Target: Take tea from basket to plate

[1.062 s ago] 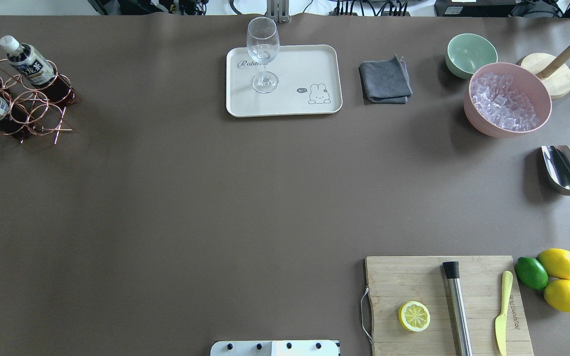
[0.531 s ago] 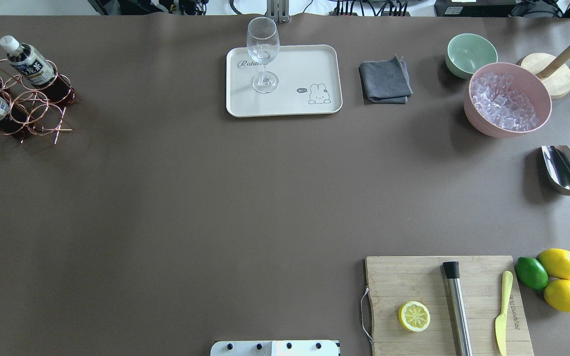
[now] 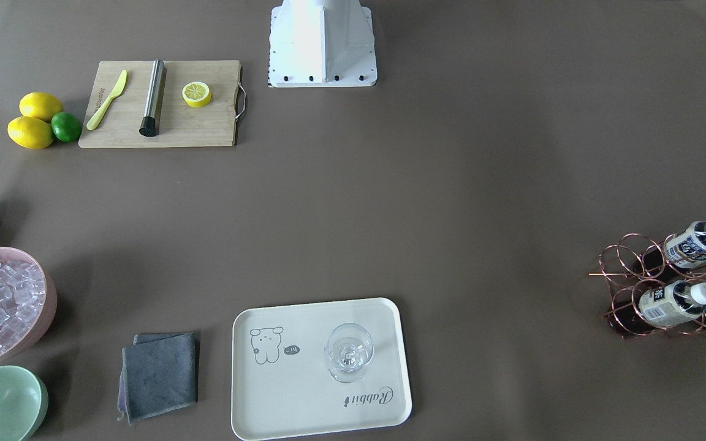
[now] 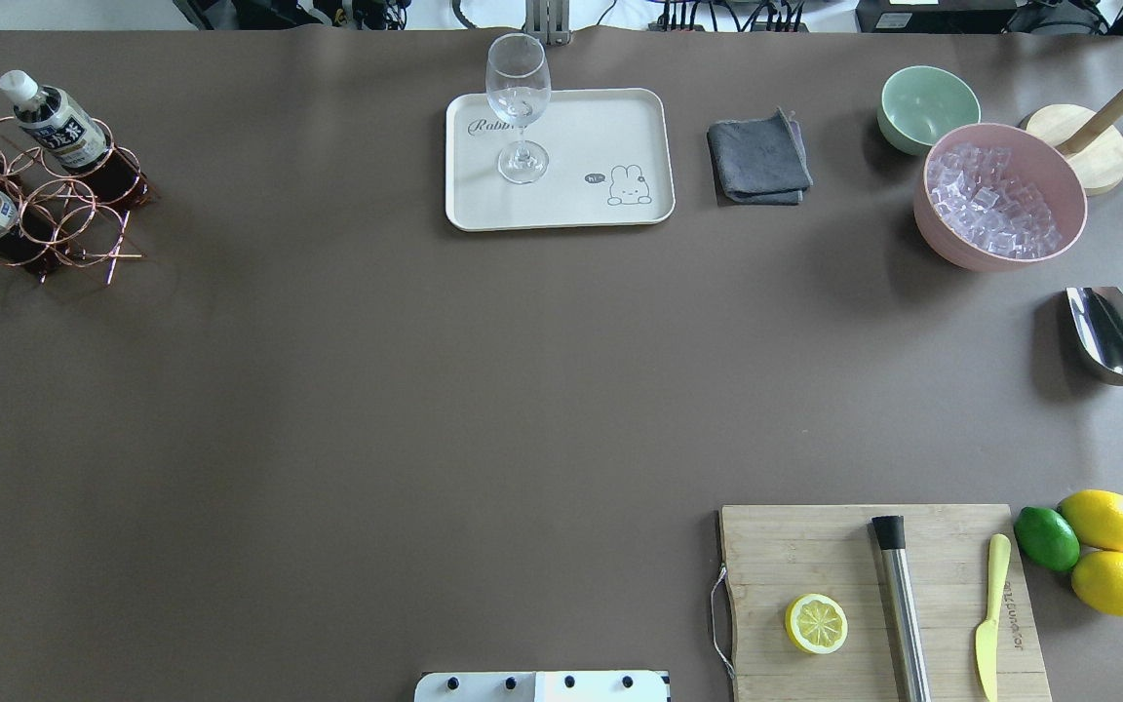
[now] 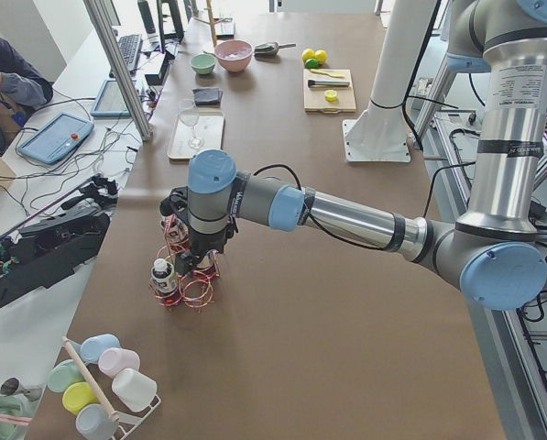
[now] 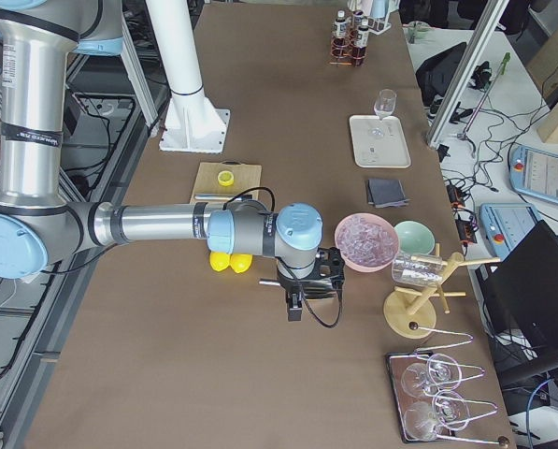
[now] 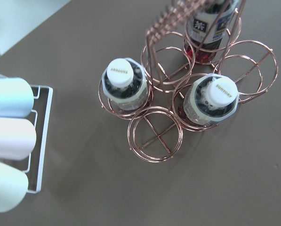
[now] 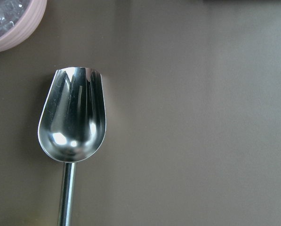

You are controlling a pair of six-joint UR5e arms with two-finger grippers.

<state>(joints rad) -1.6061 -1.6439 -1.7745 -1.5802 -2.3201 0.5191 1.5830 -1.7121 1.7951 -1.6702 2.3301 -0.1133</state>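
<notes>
The tea (image 7: 119,77) is a small plastic bottle of dark brown liquid with a white screw cap and a cream label in dark print. It is one of three alike, each in a ring of the copper wire basket (image 7: 154,135). My left wrist view looks straight down on the caps and shows the word SUNTORY on them. The overhead view shows only the bottles' sides, at its upper left edge.

Only the left side view shows my left claw (image 5: 198,261). It hangs just above the basket, and I cannot tell whether its fingers are apart or together. My right claw (image 6: 295,304) appears only in the right side view, low over the table beside the pink bowl (image 4: 922,229); I cannot tell its state either. Its wrist view is mostly bare table, with the steel scoop (image 8: 72,120) at the left.

The plate (image 4: 620,127), at the overhead view's top centre and well apart from the basket, holds one upright stemmed glass (image 4: 519,107). The pink bowl is full of ice cubes (image 4: 990,200).
</notes>
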